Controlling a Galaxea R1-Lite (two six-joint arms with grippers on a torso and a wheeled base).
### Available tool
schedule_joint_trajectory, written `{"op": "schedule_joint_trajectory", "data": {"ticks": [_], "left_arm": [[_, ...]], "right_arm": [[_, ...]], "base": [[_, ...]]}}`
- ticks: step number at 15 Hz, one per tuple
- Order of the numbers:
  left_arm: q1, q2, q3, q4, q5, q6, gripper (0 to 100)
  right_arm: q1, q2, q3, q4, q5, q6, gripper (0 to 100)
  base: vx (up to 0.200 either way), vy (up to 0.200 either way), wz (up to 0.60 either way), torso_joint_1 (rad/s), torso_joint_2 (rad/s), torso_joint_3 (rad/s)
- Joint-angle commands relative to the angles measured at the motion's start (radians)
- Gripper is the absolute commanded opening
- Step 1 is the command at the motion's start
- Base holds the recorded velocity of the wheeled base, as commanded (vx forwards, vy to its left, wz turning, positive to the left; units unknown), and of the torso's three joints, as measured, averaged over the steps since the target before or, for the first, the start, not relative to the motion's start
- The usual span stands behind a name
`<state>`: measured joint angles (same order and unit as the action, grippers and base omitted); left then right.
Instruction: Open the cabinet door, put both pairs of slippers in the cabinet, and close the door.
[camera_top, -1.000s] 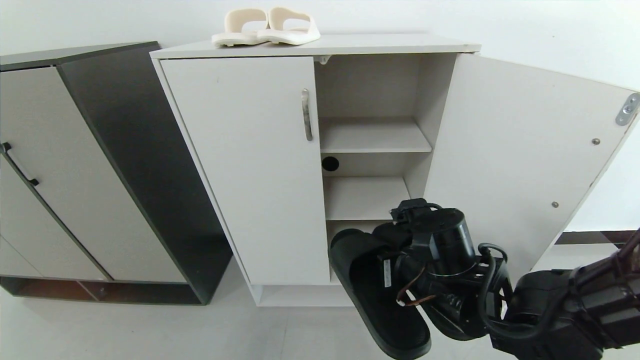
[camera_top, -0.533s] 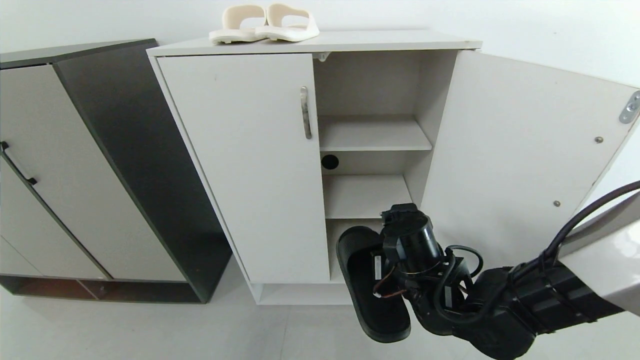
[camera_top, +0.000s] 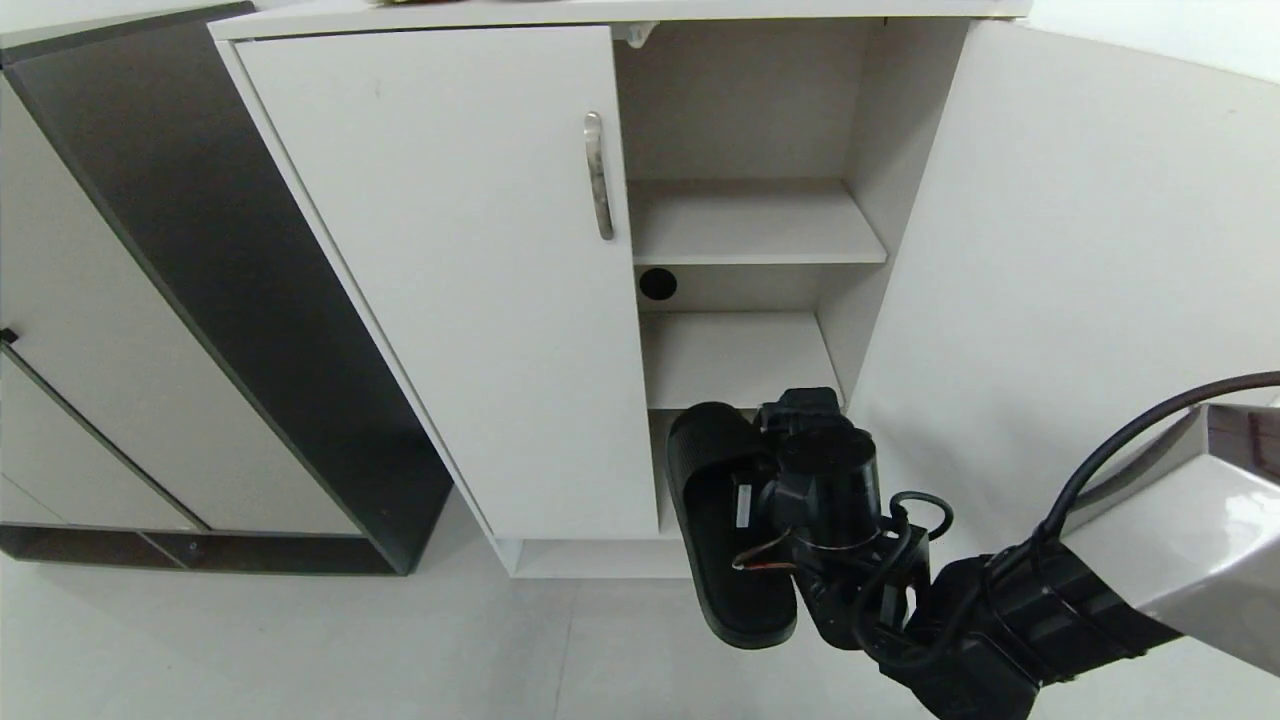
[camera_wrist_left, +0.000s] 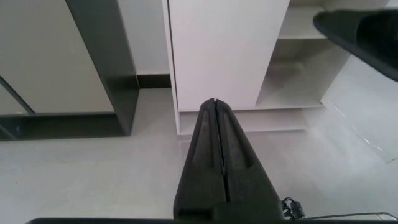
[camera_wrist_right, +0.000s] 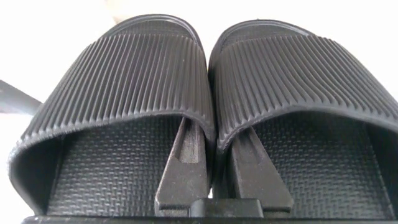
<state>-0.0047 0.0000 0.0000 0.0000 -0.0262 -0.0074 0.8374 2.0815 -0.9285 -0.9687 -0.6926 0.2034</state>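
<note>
Pale floor (camera_top: 300, 640) runs up to a white cabinet (camera_top: 450, 300) whose left door is shut and whose right door (camera_top: 1080, 260) stands wide open, with a dark cabinet (camera_top: 250, 300) just to its left. Low at the open side, the right gripper (camera_wrist_right: 213, 143) has the black slippers (camera_top: 720, 520) clamped. Its two fingers (camera_wrist_right: 180, 168) are tucked under the straps and pinch the inner walls of the pair together. The toes point into the mouth of the bottom compartment, just under the lower shelf (camera_top: 735, 355), and the heels hang out over the floor.

That grip looks thin to me. It squeezes only soft strap walls, so a knock could twist one slipper loose. The toes sit close to the shelf's front edge and to the edge of the shut door. Pushing in too high or too far left would likely snag them. The arm is also near the open door and could nudge it.

The left gripper (camera_wrist_left: 215, 109) hangs over the floor to the left, pressed closed on nothing.
</note>
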Motion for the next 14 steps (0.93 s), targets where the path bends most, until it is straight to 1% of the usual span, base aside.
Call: {"op": "schedule_joint_trajectory", "data": {"ticks": [1, 2, 4, 6, 10, 14], "left_arm": [[0.0, 0.002, 0.0, 0.0, 0.0, 0.0, 0], [0.0, 0.002, 0.0, 0.0, 0.0, -0.002, 0], [0.0, 0.002, 0.0, 0.0, 0.002, -0.003, 0], [0.0, 0.002, 0.0, 0.0, 0.002, -0.003, 0], [0.0, 0.002, 0.0, 0.0, 0.002, -0.003, 0], [0.0, 0.002, 0.0, 0.0, 0.002, -0.003, 0]], "right_arm": [[0.008, 0.006, 0.086, -0.153, -0.007, -0.118, 0], [0.008, 0.011, 0.111, -0.251, -0.024, -0.185, 0], [0.0, 0.006, 0.139, -0.341, -0.042, -0.272, 0], [-0.001, 0.003, 0.157, -0.346, -0.078, -0.277, 0], [-0.067, 0.002, 0.157, -0.347, -0.071, -0.277, 0], [-0.104, 0.0, 0.154, -0.347, -0.054, -0.277, 0]], "base": [[0.0, 0.0, 0.0, 0.002, 0.0, -0.198], [0.0, 0.0, 0.0, 0.002, 0.0, -0.198], [0.0, 0.0, 0.0, 0.002, 0.0, -0.12], [0.0, 0.0, 0.0, 0.0, 0.0, 0.0], [0.0, 0.0, 0.0, 0.0, 0.0, 0.0], [0.0, 0.0, 0.0, 0.0, 0.0, 0.0]]}}
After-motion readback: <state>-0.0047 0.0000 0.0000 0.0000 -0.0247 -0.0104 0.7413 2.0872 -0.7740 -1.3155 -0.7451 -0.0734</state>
